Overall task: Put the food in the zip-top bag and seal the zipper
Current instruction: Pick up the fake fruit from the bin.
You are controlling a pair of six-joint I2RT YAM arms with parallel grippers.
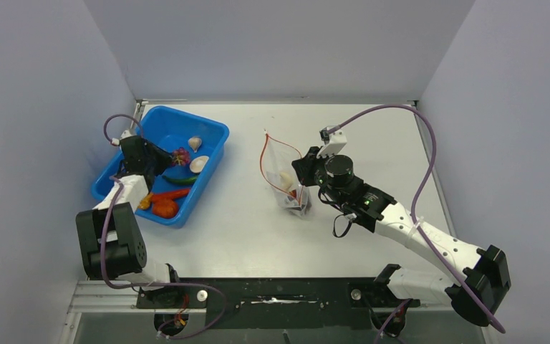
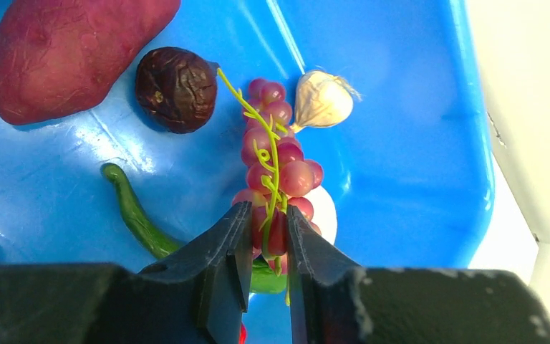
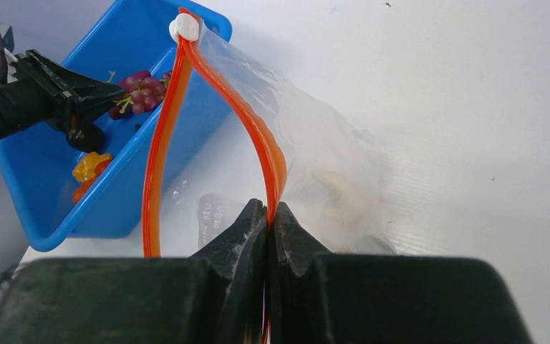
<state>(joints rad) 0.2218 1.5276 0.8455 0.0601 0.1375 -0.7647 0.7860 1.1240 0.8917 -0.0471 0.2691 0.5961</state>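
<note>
At mid-table, the right gripper (image 3: 266, 211) is clamped tight on the red zipper (image 3: 272, 161) edge of the clear bag (image 3: 322, 150), whose mouth gapes open toward the far side. Farther left, the left gripper (image 2: 267, 222) pinches a bunch of purple grapes (image 2: 276, 154) inside the blue bin (image 2: 401, 107).

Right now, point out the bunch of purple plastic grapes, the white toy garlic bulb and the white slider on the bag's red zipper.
bunch of purple plastic grapes (image 2: 297, 178): left wrist view, a middle grape.
white toy garlic bulb (image 2: 321, 100): left wrist view, its body.
white zipper slider (image 3: 185, 27): right wrist view, its centre.
</note>
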